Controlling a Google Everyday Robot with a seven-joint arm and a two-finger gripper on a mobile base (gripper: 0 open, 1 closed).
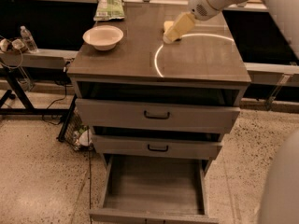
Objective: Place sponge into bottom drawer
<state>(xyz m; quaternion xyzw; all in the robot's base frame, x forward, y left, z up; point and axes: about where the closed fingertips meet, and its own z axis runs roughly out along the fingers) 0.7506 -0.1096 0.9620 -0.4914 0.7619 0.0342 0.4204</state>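
One claw point(170, 35) to work with, and it slants down well above the bench point(201, 59) toward the far edge, right of the middle, its tip at the near side of the sponge point(167, 25). I cannot tell from here whether it is released, clenched or gripping; it overlaps the sponge and hides most of it. What shows is a small pale-yellow block with soft corners, lying flat, close in colour to the claw itself. To do this step well I'd centre over the block, close gently since foam squashes, and lift straight up before swinging out past the near edge. The bottom drawer point(154, 183) stands pulled out below, its grey floor showing. A white bowl point(103, 35) sits toward the left edge and a green packet point(110, 8) near the far left corner, both well apart from the sponge.
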